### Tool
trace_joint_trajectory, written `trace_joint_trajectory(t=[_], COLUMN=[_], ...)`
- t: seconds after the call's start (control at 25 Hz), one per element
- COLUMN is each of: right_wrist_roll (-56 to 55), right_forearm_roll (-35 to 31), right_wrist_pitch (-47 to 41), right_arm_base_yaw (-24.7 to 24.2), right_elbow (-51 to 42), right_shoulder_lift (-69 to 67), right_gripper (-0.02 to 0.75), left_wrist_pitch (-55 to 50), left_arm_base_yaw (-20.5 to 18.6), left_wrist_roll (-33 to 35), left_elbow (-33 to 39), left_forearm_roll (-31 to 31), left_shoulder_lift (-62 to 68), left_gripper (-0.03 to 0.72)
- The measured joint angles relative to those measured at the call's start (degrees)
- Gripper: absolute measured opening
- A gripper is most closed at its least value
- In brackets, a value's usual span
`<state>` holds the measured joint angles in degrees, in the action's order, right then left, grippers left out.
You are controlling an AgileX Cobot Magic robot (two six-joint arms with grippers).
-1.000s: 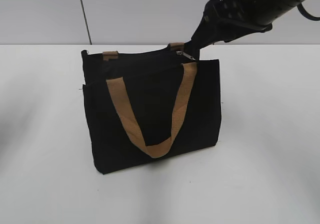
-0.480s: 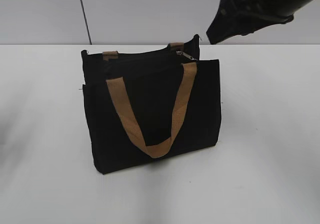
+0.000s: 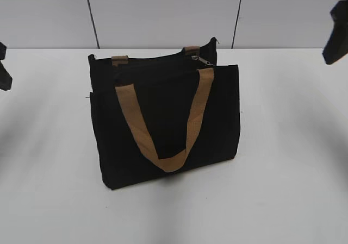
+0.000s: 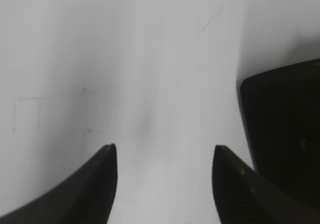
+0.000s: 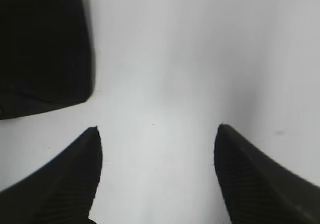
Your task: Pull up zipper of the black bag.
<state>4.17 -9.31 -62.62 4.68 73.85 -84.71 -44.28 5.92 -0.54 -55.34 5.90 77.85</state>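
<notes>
The black bag point(image 3: 163, 119) lies flat at the middle of the white table, its tan front strap hanging in a loop. The small silver zipper pull point(image 3: 204, 61) lies at the right end of the bag's top edge. My left gripper point(image 4: 164, 149) is open and empty over bare table, with the bag point(image 4: 282, 134) at its right; in the exterior view only a dark tip point(image 3: 3, 73) shows at the left edge. My right gripper point(image 5: 157, 129) is open and empty, the bag point(image 5: 42, 44) at its upper left; it shows at the right edge point(image 3: 337, 40).
The white table point(image 3: 288, 162) runs around the bag on all sides. A pale panelled wall point(image 3: 163, 13) with dark seams stands behind it.
My right arm has drawn back from the bag's top right corner, to the right edge of the view. My left gripper's tip has come into view at the left edge. The bag stayed put.
</notes>
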Motion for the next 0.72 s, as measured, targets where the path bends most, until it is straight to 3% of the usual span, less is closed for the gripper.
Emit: trace_joint_trajectory(t=[0.16, 0.36, 0.52, 0.72], right_wrist_roll=[2.07, 5.3, 5.64, 5.64], right_forearm_roll=[0.44, 0.49, 0.2, -0.03], right_wrist_pitch=[-5.1, -6.53, -6.64, -6.91], right_arm_base_yaw=[-4.99, -6.26, -6.26, -6.26], right_elbow=[0.0, -0.8, -7.11, -18.08], right_shoulder_lift=[0.0, 0.71, 6.2, 18.15], right_gripper=[0.533, 0.529, 0.529, 0.529], left_wrist_pitch=[-6.44, -12.17, -22.35, -24.86], left_arm_base_yaw=[0.0, 0.0, 0.0, 0.0], left_wrist_roll=[0.19, 0.54, -0.02, -2.22], left_elbow=[-6.07, -8.02, -7.11, -1.63], left_forearm_roll=[-0.58, -1.95, -6.3, -8.58], left_shoulder_lift=[2.94, 3.04, 1.84, -7.24], left_gripper=[0.45, 0.449, 0.501, 0.54])
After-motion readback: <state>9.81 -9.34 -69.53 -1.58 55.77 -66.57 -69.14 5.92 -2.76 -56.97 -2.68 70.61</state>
